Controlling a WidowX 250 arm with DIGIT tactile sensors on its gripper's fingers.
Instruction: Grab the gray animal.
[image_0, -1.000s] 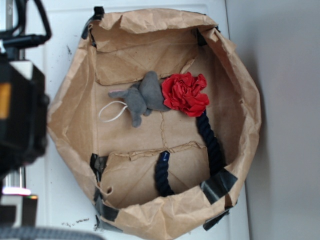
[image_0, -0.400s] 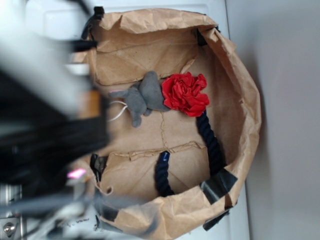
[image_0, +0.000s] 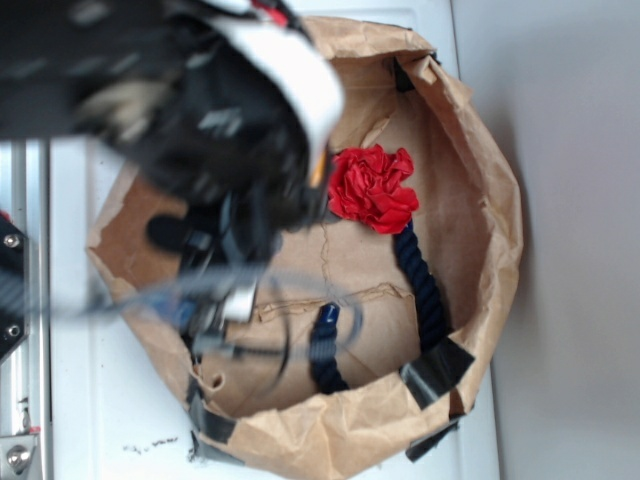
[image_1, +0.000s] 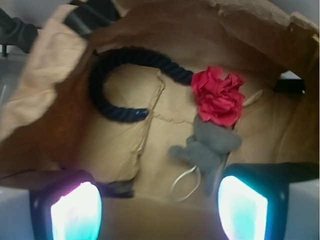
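— The gray animal: where do you have it?

— You see it only in the wrist view. It lies on the floor of the brown paper bag, just ahead of the end effector and a little right of its midline, close to the right finger. Its thin white cord loop trails toward you, into the space between the two fingers.

— And the end effector itself?

— Spread wide. The two glowing fingers sit at the bottom corners of the wrist view with a broad gap between them, and nothing is held there. It hangs above the bag's floor, not touching the toy.

— What lies beyond the toy?

— The red fabric flower touches the animal's far end. From the flower a dark navy rope curves left and hooks back toward you.

— The exterior view?

— There the blurred black arm covers the left half of the bag and hides the animal from you. The flower, the rope and the white desk under the bag stay visible.
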